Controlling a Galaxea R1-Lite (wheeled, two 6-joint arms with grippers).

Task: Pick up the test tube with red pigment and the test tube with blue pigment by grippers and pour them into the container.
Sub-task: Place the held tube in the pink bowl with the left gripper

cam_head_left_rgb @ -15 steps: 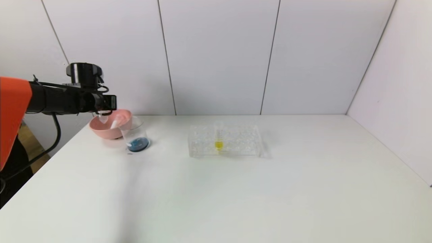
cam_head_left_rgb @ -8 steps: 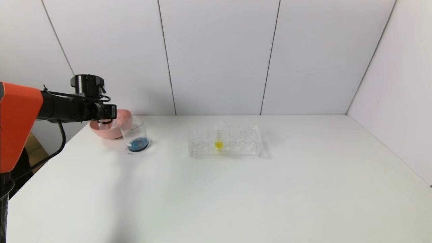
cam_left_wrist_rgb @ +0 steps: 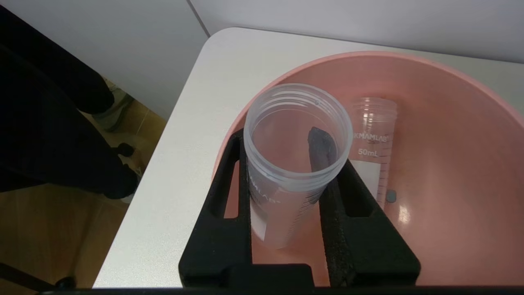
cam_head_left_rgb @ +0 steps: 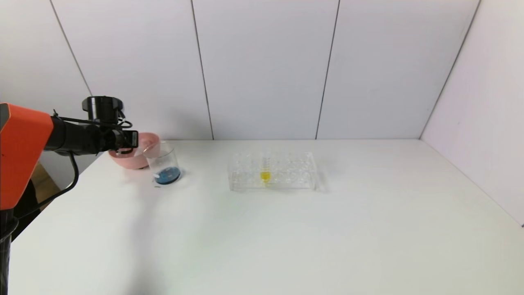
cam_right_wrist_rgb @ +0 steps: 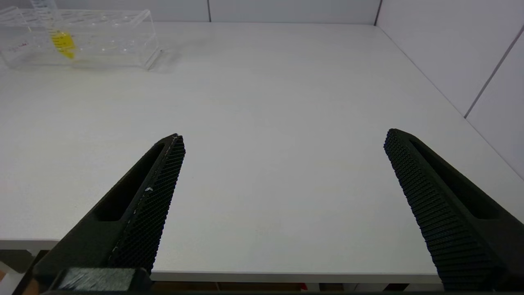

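My left gripper (cam_left_wrist_rgb: 278,137) (cam_head_left_rgb: 129,142) is shut on an empty clear test tube (cam_left_wrist_rgb: 282,205), held mouth-up over the inside of the pink bowl (cam_left_wrist_rgb: 450,164) (cam_head_left_rgb: 127,160). A second empty graduated tube (cam_left_wrist_rgb: 374,135) lies in that bowl with a small blue-grey drop beside it. Neither tube shows any red or blue liquid, so I cannot tell which one is which. The container (cam_head_left_rgb: 163,157), a clear beaker, stands just right of the bowl with dark blue liquid (cam_head_left_rgb: 167,176) at its bottom. My right gripper (cam_right_wrist_rgb: 284,135) hangs open and empty over the table's front edge.
A clear tube rack (cam_head_left_rgb: 272,172) (cam_right_wrist_rgb: 102,41) stands mid-table and holds one tube of yellow liquid (cam_head_left_rgb: 265,170) (cam_right_wrist_rgb: 61,41). The bowl sits close to the table's far left corner (cam_left_wrist_rgb: 213,37). White walls close off the back and the right side.
My left gripper has come down and slightly left with the tube, from above the bowl's rim to low over its inside. The beaker and rack have not moved.
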